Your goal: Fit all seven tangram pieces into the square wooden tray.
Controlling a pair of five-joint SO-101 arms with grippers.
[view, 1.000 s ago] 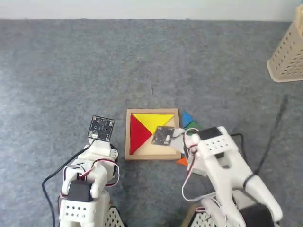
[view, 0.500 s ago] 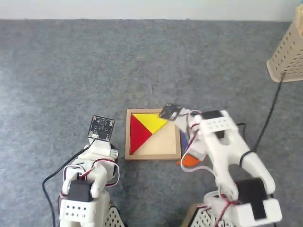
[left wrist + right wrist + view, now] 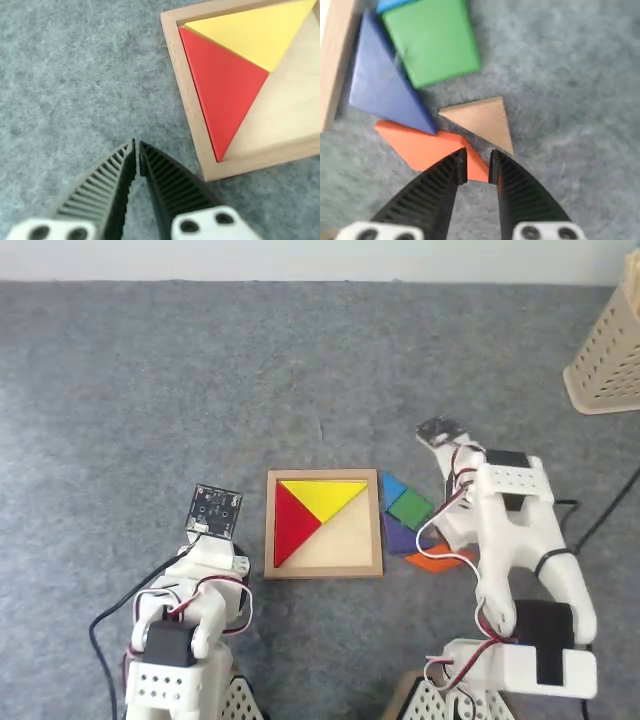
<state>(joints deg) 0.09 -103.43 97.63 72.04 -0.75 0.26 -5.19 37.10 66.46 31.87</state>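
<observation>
Hovering left of the square wooden tray [image 3: 323,571], the left gripper [image 3: 136,146] has its fingers together. The tray holds a red triangle [image 3: 290,523] and a yellow triangle [image 3: 325,496]. Right of it, the right gripper [image 3: 477,159], fingers slightly apart, hangs over an orange piece [image 3: 420,145].

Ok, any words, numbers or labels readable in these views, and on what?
None can be read.
Wooden tray, yellow piece, red piece, loose pieces: plain surfaces, no print.
Dark board left of the tray in the high view: markings too small to read.
</observation>
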